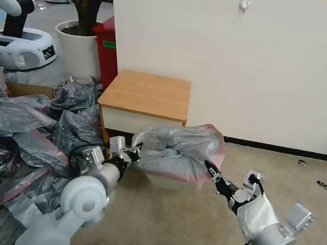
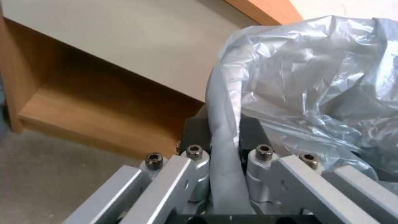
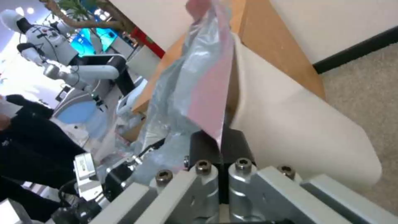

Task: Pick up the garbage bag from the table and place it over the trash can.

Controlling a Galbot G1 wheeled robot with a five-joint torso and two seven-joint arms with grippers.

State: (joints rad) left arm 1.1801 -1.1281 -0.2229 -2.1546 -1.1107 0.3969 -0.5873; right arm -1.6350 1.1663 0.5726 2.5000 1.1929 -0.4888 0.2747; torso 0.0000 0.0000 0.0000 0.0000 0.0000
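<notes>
grippers, left gripper (image 1: 138,151) and right gripper (image 1: 209,167), pinch garbage bag (image 1: 179,151) edges over trash can (image 1: 171,181).

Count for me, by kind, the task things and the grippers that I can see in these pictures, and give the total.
Garbage bag: 1
Table: 1
Trash can: 1
Grippers: 2, the left gripper and the right gripper, each shut on the bag
Total: 5

The garbage bag (image 1: 179,151) drapes over the trash can (image 1: 171,182), hiding its rim.
</notes>
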